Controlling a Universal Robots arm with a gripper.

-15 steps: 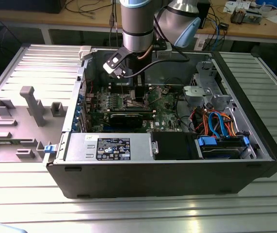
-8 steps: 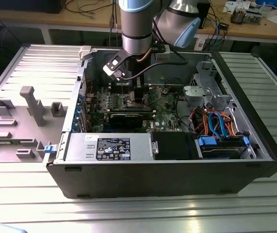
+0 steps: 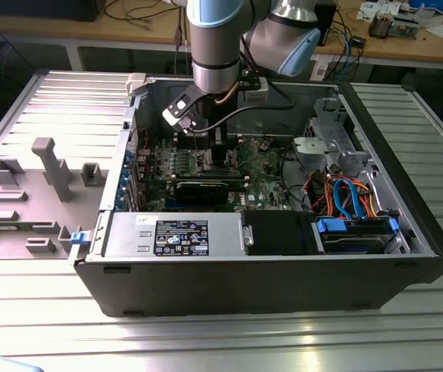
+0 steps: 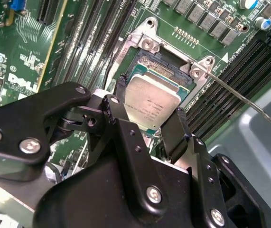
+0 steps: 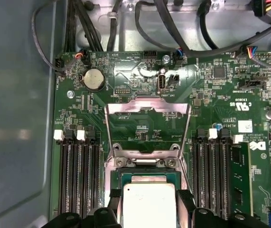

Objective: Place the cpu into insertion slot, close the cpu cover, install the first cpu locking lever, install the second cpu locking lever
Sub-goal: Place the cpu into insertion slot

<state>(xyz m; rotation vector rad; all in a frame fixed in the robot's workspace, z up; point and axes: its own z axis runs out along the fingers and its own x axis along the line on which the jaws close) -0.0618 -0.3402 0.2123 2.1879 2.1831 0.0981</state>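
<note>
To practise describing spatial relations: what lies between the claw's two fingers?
The cpu, which the claw clamps at opposite edges over the insertion slot; both wrist views show it.

The first wrist view hangs close over the insertion slot [image 5: 147, 176], facing almost straight down at the motherboard [image 5: 140, 128]. The second wrist view sits even closer, looking at the slot slantwise past the gripper [image 4: 150, 99]. Both wrist views share the slot, the cpu [image 4: 150, 108] gripped over it and the memory slots [image 5: 78, 175] flanking it. The exterior view stands well away from the slot, raised outside the computer case [image 3: 229, 271], looking down over its whole interior.
</note>
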